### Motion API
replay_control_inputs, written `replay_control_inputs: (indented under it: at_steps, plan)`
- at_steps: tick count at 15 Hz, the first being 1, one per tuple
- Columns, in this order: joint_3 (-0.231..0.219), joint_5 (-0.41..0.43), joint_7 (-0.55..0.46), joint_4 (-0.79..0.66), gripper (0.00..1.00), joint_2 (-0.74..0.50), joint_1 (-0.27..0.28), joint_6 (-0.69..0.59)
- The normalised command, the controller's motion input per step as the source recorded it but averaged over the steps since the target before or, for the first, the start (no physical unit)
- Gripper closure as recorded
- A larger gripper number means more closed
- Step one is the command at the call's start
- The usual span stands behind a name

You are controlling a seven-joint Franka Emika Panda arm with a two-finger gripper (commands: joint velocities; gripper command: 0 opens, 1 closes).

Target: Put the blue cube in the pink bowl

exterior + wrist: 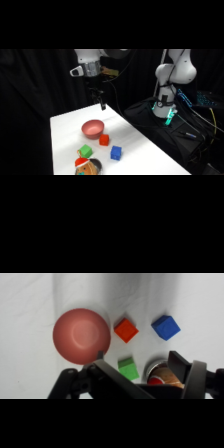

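The blue cube (116, 153) (165, 327) rests on the white table (150, 162), to the front right of the pink bowl (92, 128) (81, 335). The bowl holds nothing. High above the cubes, in front of the bowl, hangs my gripper (101, 103) (136, 358). It is open, with nothing between its fingers. In the wrist view the bowl is at the left and the blue cube at the upper right, both well below the gripper.
A red cube (104, 140) (126, 330) lies between bowl and blue cube. A green cube (85, 151) (128, 367) and a round red-and-brown toy (88, 166) (159, 374) sit near the table's front left. Dark cloth and cables lie right of the table.
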Motion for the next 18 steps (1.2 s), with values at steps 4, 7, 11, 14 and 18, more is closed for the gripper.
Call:
replay_control_inputs:
  at_steps: [4, 7, 11, 14, 18]
  plan:
    - [0.036, 0.032, 0.05, 0.02, 0.00, -0.04, -0.020, -0.02]
    - [0.080, 0.066, 0.15, 0.04, 0.00, -0.09, 0.036, -0.01]
    - [0.097, 0.016, 0.22, 0.01, 0.00, -0.09, 0.101, 0.02]
    - [0.091, -0.054, 0.28, 0.00, 0.00, -0.04, 0.125, 0.05]
    - [0.082, -0.068, 0.29, -0.01, 0.00, -0.02, 0.119, 0.12]
